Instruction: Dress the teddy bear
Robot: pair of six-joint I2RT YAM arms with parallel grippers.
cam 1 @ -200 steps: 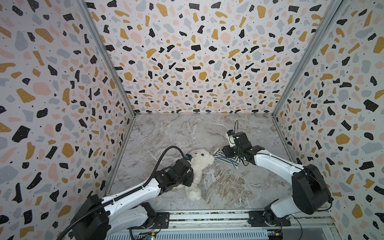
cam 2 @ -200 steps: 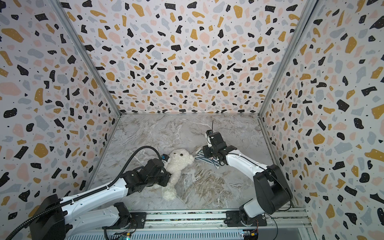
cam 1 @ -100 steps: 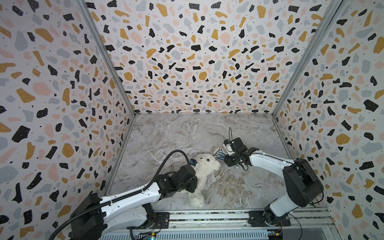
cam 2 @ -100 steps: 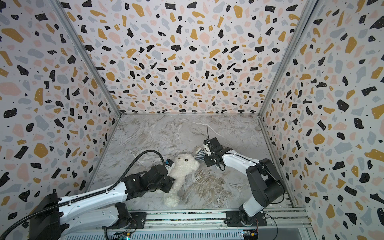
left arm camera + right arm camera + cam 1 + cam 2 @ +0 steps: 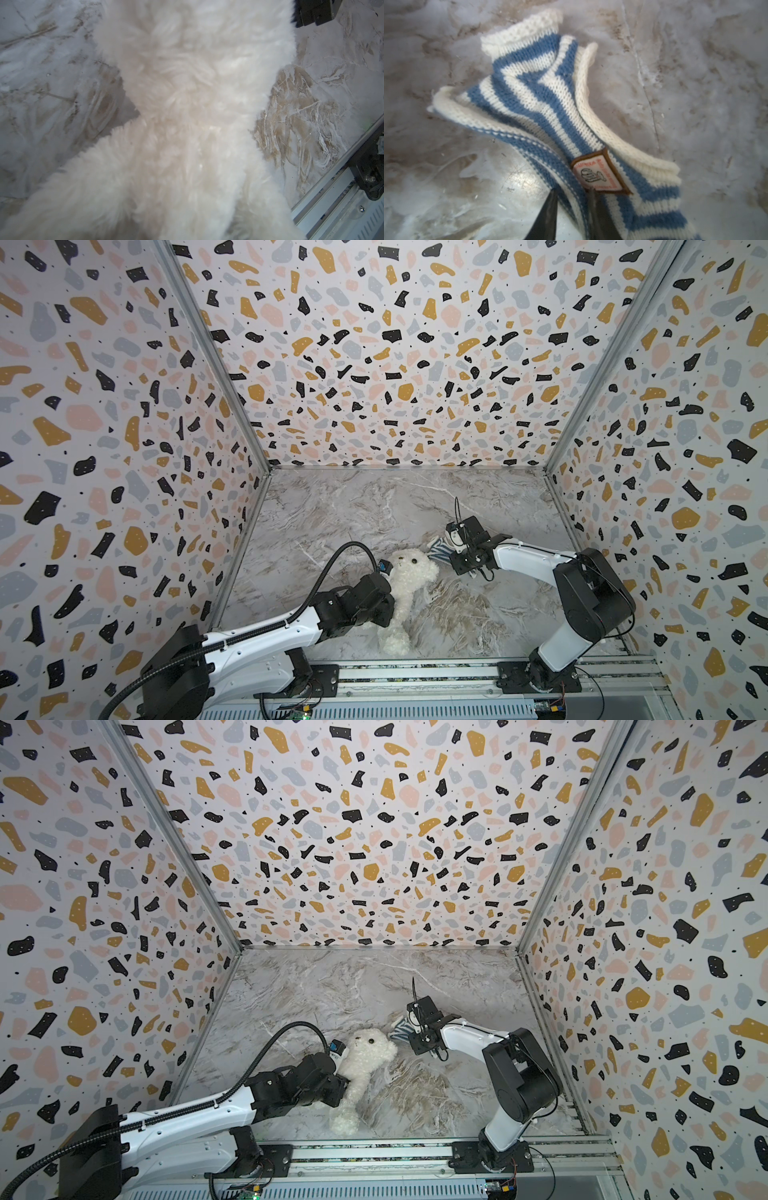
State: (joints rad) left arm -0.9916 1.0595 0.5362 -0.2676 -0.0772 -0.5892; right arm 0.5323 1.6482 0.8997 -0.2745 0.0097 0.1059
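Observation:
The cream-white teddy bear (image 5: 409,585) lies near the front middle of the floor with its head raised toward the back; it also shows in the other top view (image 5: 365,1056). My left gripper (image 5: 387,606) is pressed into the bear's side and its jaws are buried in fur. Fur of the teddy bear (image 5: 187,124) fills the left wrist view. The blue-and-white striped shirt (image 5: 438,549) is bunched just right of the bear's head. My right gripper (image 5: 572,192) is closing on a fold of the shirt (image 5: 539,93) beside its brown-edged badge (image 5: 600,174).
Terrazzo-patterned walls enclose the marble floor (image 5: 374,506) on three sides. A metal rail (image 5: 415,672) carrying both arm bases runs along the front edge. The left arm's black cable (image 5: 332,564) loops above the floor.
The right gripper's jaws have narrowed onto the shirt, which has gone from lying flatter to bunched. The left arm and the bear have shifted slightly forward together.

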